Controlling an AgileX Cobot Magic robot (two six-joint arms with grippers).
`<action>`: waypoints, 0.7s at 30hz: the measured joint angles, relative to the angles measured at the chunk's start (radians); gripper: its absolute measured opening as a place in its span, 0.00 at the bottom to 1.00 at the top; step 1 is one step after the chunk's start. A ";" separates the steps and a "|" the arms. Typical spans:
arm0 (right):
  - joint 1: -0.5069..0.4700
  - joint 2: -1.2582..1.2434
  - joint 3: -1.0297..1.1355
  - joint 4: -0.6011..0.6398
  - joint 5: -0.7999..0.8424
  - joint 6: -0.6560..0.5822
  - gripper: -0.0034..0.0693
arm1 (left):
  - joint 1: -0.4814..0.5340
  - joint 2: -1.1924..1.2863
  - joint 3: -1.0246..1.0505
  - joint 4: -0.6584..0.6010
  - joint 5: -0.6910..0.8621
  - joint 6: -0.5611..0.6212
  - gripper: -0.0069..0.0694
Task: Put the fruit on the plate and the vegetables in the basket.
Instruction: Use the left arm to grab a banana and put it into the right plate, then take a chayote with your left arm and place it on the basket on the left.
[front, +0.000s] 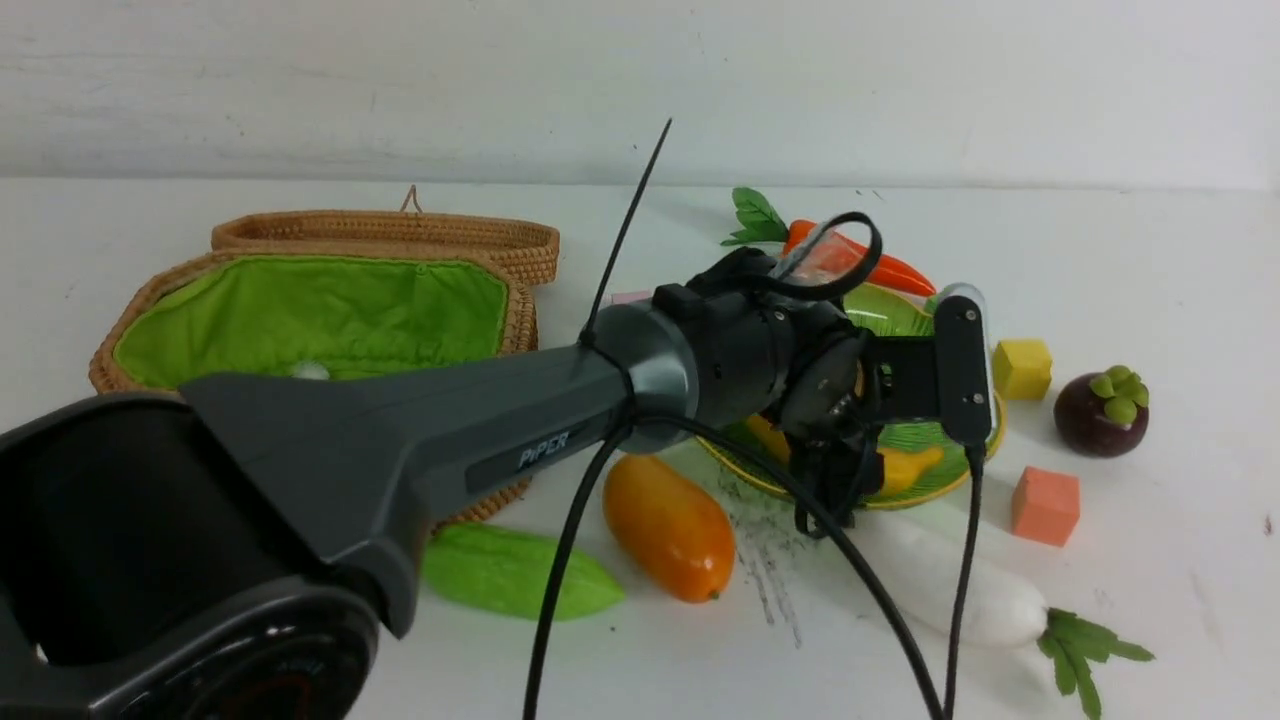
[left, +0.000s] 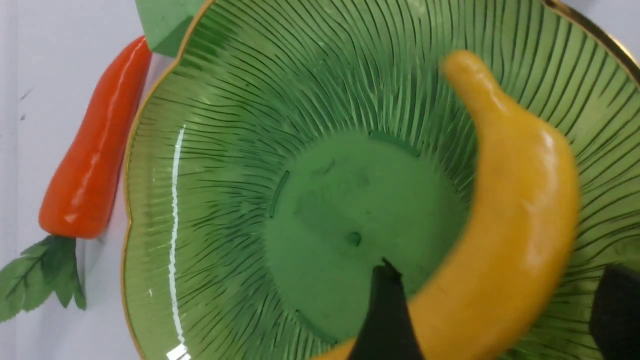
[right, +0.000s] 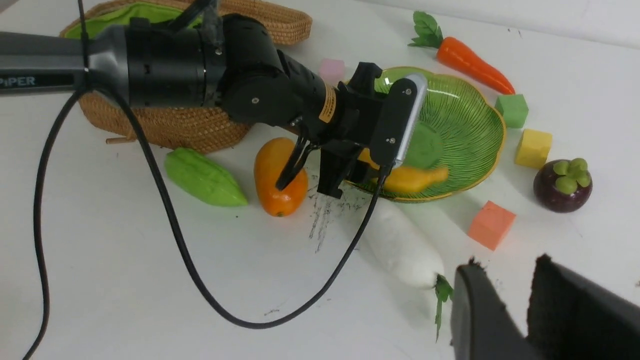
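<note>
My left gripper (left: 500, 270) hangs over the green ribbed plate (left: 225, 150), open. The yellow banana (left: 520, 200) lies on the plate between the jaws; one finger touches it, the other stands apart. Around the plate on the table lie the mango (front: 668, 527), the green gourd (front: 510, 572), the white radish (front: 950, 585), the carrot (front: 860, 262) and the mangosteen (front: 1102, 412). The wicker basket (front: 310, 315) with green lining stands open at the left. My right gripper (right: 506, 261) hovers high above the table, open a little, with nothing in it.
Small cubes lie around the plate: yellow (front: 1022, 368), orange (front: 1046, 505), green (right: 512, 110) and pink (right: 332, 70). The basket's lid (front: 400, 235) lies open behind it. The left arm and its cables stretch across the middle of the table.
</note>
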 joint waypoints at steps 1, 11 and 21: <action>0.000 0.000 0.000 0.000 0.001 0.000 0.28 | 0.000 -0.005 0.000 0.000 0.002 -0.017 0.81; 0.000 0.000 0.000 0.000 0.002 0.000 0.28 | -0.023 -0.181 0.000 -0.034 0.248 -0.331 0.72; 0.000 0.000 0.000 0.055 0.017 -0.035 0.28 | -0.064 -0.465 0.059 -0.115 0.692 -0.552 0.07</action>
